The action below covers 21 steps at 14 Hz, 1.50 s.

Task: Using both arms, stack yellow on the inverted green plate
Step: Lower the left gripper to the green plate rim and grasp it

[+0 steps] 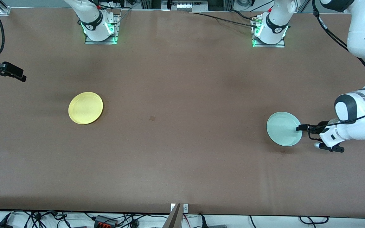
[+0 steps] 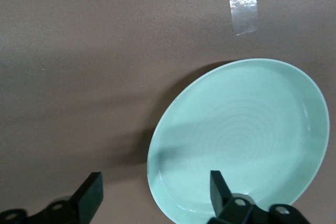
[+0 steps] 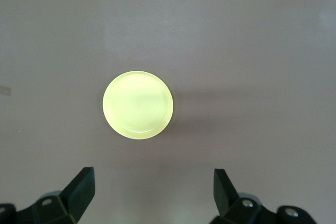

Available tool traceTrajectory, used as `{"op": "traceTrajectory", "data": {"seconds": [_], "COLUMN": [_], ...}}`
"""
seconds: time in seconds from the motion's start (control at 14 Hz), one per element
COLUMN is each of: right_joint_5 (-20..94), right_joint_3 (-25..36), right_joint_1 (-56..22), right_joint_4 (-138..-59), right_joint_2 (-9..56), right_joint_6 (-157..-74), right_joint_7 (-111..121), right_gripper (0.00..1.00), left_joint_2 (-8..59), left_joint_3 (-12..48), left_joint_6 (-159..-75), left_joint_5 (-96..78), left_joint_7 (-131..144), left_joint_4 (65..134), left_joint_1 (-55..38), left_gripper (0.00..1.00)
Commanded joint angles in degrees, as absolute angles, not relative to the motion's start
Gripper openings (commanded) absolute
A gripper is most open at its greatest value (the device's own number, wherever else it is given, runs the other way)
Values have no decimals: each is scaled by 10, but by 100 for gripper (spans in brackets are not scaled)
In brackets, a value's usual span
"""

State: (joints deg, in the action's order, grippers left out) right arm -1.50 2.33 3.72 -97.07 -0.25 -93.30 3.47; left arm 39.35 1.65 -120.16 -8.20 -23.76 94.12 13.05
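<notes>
Your left hand (image 1: 300, 128) is down at the green plate (image 1: 283, 128), which sits well in from the worktop's (image 1: 182, 164) edges on the left arm's side, rim up and not yet inverted. The hand comes in steeply and low, fingers spread: in the left wrist view one finger (image 2: 219, 188) is over the plate's inside while the other (image 2: 89, 193) sits outside over bare worktop, so the rim lies between them. That reads as a set-up for a rim pinch, the only hold that lets you flip a shallow plate. Nothing is gripped yet.

The yellow plate (image 1: 85, 108) lies flat, rim up, toward the right arm's end, well apart from the green one. Your right hand (image 1: 9, 72) waits high over the worktop edge at its own end, open, fingers (image 3: 79, 188) wide, with the yellow plate (image 3: 138, 105) centred in its wrist view. Sensible: it keeps its target in sight and stays out of the way until the green plate is turned over.

Watch the pinch depth, since a shallow bite on that low rim could slip mid-flip.
</notes>
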Motion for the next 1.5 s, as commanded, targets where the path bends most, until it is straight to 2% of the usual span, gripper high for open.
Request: {"op": "traceTrajectory", "data": {"seconds": [0.0, 0.07, 0.14, 0.21, 0.64, 0.71, 0.79, 0.86, 1.14, 1.43], "right_joint_5": [-8, -8, -8, -8, -8, -8, -8, -8, -8, -8], "right_joint_3": [20, 20, 20, 20, 20, 20, 20, 20, 20, 20], "right_joint_1": [41, 41, 41, 41, 41, 41, 41, 41, 41, 41], "right_joint_4": [-976, -976, -976, -976, -976, -976, -976, -976, -976, -976], "right_joint_2": [-11, -11, -11, -11, -11, -11, -11, -11, -11, -11], "right_joint_6": [-934, -934, -934, -934, -934, -934, -934, -934, -934, -934], "right_joint_7": [40, 40, 40, 40, 40, 40, 40, 40, 40, 40], "right_gripper": [100, 100, 100, 100, 100, 100, 100, 100, 100, 100], "left_joint_2": [398, 402, 403, 403, 416, 416, 415, 415, 405, 347], "left_joint_3": [23, 23, 23, 23, 24, 24, 24, 24, 24, 23], "left_joint_6": [-1224, -1226, -1227, -1228, -1235, -1235, -1234, -1234, -1232, -1223], "left_joint_5": [-97, -97, -97, -98, -105, -106, -106, -106, -105, -98], "left_joint_7": [-265, -265, -265, -265, -265, -266, -272, -273, -273, -265], "left_joint_4": [950, 949, 949, 948, 949, 949, 947, 945, 939, 927], "left_joint_1": [144, 144, 143, 143, 142, 141, 140, 136, 137, 116], "left_gripper": [71, 60, 40, 34, 30, 24, 5, 1, 1, 1]}}
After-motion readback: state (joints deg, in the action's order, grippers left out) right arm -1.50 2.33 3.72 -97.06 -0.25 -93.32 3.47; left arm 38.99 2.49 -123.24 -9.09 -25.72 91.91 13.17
